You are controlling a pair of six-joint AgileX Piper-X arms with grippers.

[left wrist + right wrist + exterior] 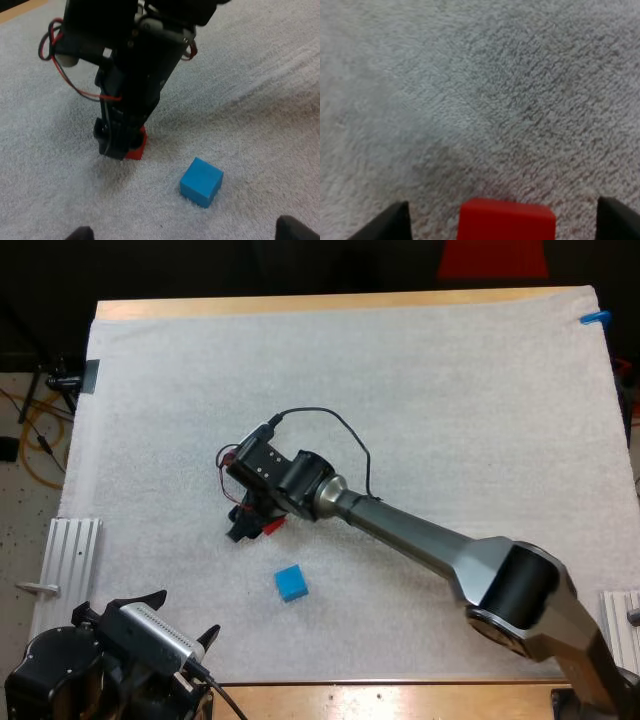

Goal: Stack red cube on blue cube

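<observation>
Starting at the right gripper [116, 147]: how are its fingers [395, 222] standing?

— They are standing apart, one on each side of the red cube [506, 220]. A strip of white mat [450, 390] is showing between each finger and the cube's sides, so nothing is pressing on it.

Is the cube sitting on the mat or hanging in the air?

— In the left wrist view it is resting on the mat, right at the tips of the right gripper, which is pointing steeply down at it. The fingers are covering most of it from that side, so just one red corner and face are peeking out.

Going outward, where is the blue cube [291, 583] lying?

— It is lying by itself on the mat, near the red cube but not touching it. In the high view it is sitting nearer the arms' side and a little to the right. Bare mat is showing between the two cubes, and nothing is sitting on top of the blue one.

What is the left gripper [178, 617] doing?

— It is sitting by the near edge of the table [300, 306], at the mat's near left corner and well apart from both cubes. Its two fingertips [295, 229] are standing wide apart with nothing between them.

Where on the mat is this happening?

— Roughly around its middle, with the right arm [420, 535] reaching in from the right edge.
</observation>
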